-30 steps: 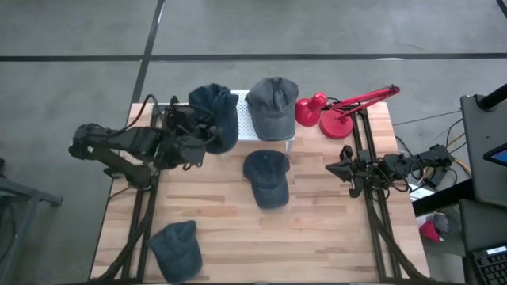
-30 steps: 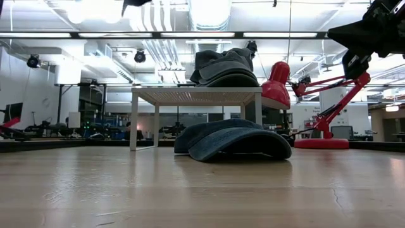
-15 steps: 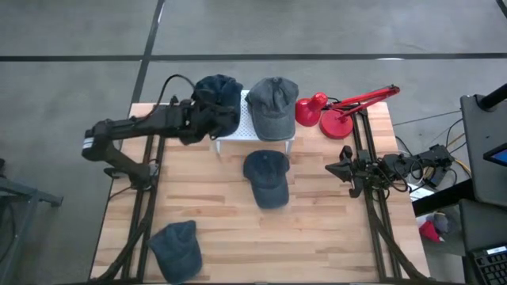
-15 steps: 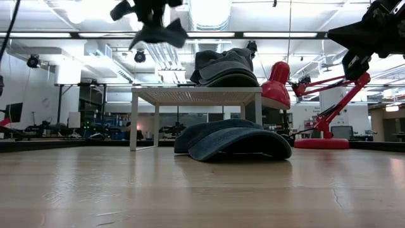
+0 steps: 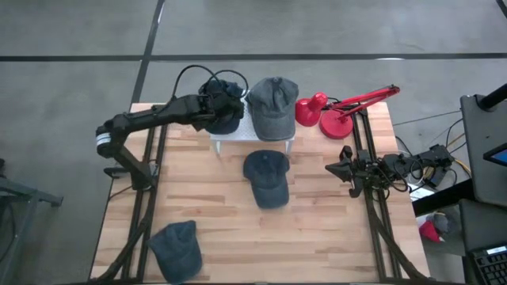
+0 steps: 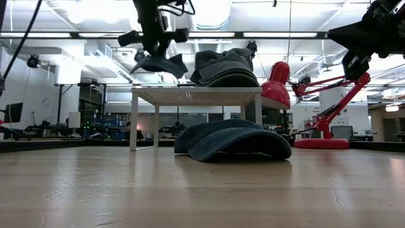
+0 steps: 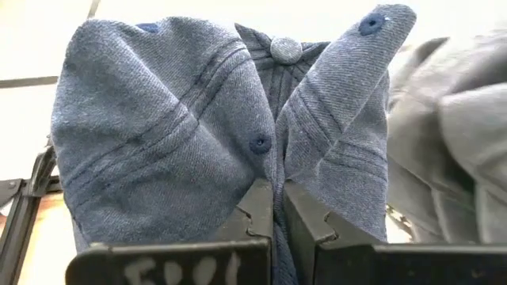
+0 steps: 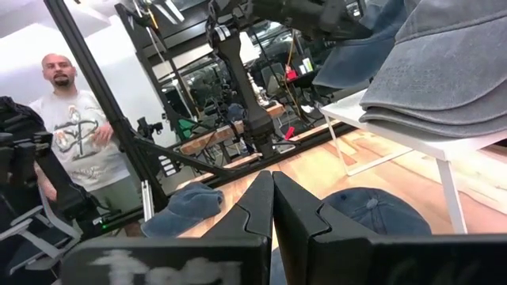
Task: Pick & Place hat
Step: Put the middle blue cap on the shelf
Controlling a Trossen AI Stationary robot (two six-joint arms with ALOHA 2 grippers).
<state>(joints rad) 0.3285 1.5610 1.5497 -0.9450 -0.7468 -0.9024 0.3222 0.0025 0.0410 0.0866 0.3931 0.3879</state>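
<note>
Now the dark blue hat (image 5: 224, 111) hangs just above the left end of the small white stand (image 5: 238, 131), its crown pinched between the fingers (image 7: 257, 210) of the left gripper (image 5: 215, 101). Beside it on the stand's right part lies a grey hat (image 5: 272, 108). In front of the stand, on the tabletop (image 5: 317, 229), rests a second blue hat (image 5: 266, 178), and a third blue hat (image 5: 176, 248) lies well apart from the stand at the tabletop's near left corner. Just right of the stand sits a red lamp (image 5: 337, 113). Farther right of the stand, the right gripper (image 5: 345, 172) waits with its fingers (image 8: 260, 207) pressed together.
</note>
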